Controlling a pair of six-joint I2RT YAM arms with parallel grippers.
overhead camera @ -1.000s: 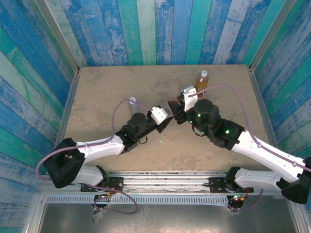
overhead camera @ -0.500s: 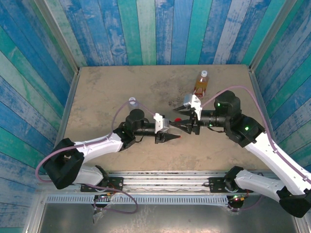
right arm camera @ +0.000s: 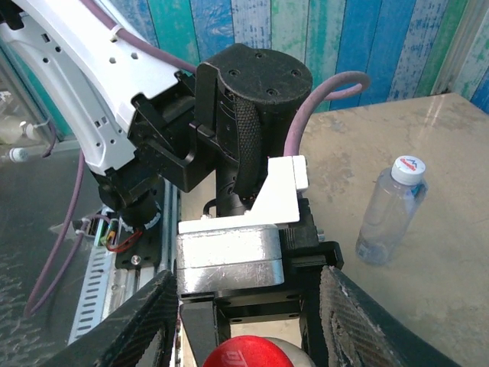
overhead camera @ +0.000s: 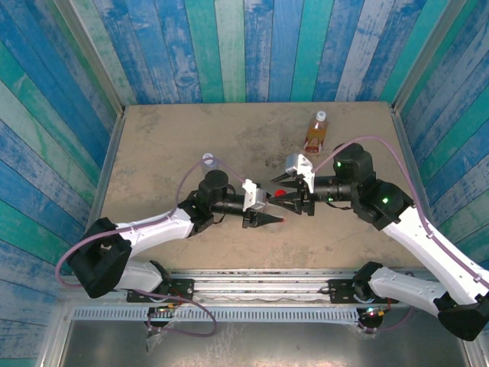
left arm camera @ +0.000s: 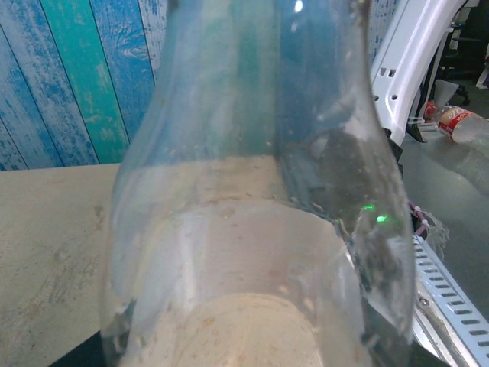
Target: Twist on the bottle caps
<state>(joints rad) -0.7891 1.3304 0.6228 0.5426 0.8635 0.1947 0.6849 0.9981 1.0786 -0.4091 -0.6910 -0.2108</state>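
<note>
- Table [overhead camera: 164, 130] of mottled sand colour, fenced by blue-green plank walls [overhead camera: 229, 46]; take the far wall as 12 o'clock.
- Left arm [overhead camera: 160, 228] reaches in from 7 o'clock toward the table's middle.
- Bluish bottle [overhead camera: 208, 164] stands upright at about 10 o'clock from the middle, just behind the left arm's wrist, with a pale cap [right arm camera: 406, 167] on its neck. The right wrist view shows it apart from both grippers.
- Left gripper [overhead camera: 267, 212] points toward 3 o'clock near the middle of the table. Its jaws are clamped narrow on a clear bottle [left arm camera: 252, 191], whose wall looms close before the left wrist camera.
- Red cap [right arm camera: 250, 350] sits at 3 o'clock of the left gripper, between the two grippers in the top view. In the right wrist view it faces the left gripper's body. Whether the red cap rests on the clear bottle's neck, I cannot tell.
- Right gripper [overhead camera: 285, 195] points toward 9 o'clock, tip to tip with the left one. Its fingers [right arm camera: 145, 325] stand apart on either side of the red cap with a slim gap on each side, so the jaws are not pressing it.
- Amber bottle [overhead camera: 317, 134] stands upright at 1 o'clock, toward the far edge and well apart from both grippers, with a white cap [overhead camera: 322, 116] on top.
- Right arm [overhead camera: 412, 229] comes in from 5 o'clock.
</note>
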